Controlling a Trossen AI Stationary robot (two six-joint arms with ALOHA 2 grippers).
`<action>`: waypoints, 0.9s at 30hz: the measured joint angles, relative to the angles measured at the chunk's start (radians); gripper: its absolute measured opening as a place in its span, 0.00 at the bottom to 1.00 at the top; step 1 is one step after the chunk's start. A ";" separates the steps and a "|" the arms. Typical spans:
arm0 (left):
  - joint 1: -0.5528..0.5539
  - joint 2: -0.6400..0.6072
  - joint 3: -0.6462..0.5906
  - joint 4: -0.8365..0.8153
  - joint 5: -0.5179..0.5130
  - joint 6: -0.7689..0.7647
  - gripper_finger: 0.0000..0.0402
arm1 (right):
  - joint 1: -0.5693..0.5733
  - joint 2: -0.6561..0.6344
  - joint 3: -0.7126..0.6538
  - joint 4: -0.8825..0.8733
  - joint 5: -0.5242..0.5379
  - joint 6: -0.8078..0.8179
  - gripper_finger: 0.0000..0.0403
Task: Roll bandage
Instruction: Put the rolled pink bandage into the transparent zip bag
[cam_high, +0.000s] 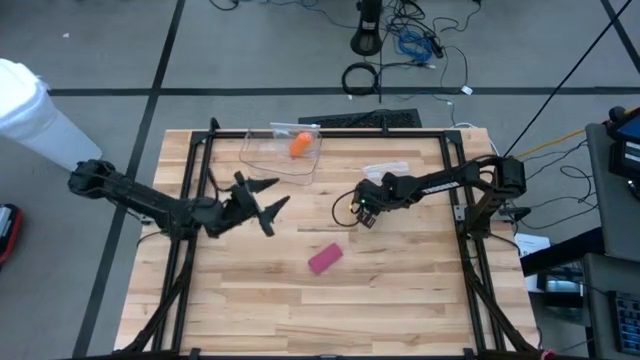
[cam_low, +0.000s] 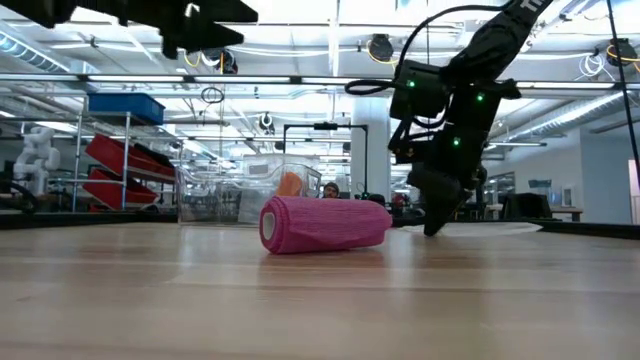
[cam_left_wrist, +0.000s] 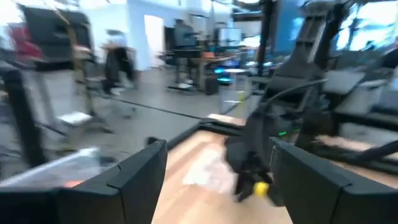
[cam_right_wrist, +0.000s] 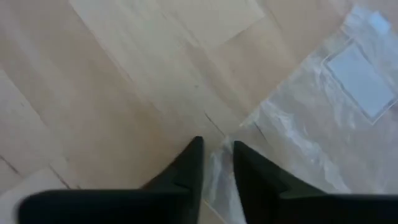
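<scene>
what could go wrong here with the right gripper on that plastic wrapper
The right gripper, jaws nearly closed, pinches only the thin edge of the clear plastic wrapper, so it may slip free or tear. The pink bandage roll lies loose on the table and could roll if bumped. The left gripper hangs open nearby.

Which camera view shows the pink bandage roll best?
The low view: the pink bandage roll lies on its side close to the camera, with its spiral end visible. The high view shows it only as a small pink shape on the table. Neither wrist view shows it.
</scene>
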 joint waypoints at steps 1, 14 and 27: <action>0.025 0.000 0.000 -0.005 0.054 -0.035 0.71 | -0.005 0.000 -0.004 0.002 -0.013 0.000 0.10; 0.161 0.003 0.000 -0.143 0.483 -0.078 0.71 | 0.192 -0.043 -0.025 0.058 -0.005 0.016 0.00; 0.155 0.004 0.000 -0.243 0.524 -0.076 0.71 | 0.507 -0.248 -0.019 0.222 0.253 0.003 0.00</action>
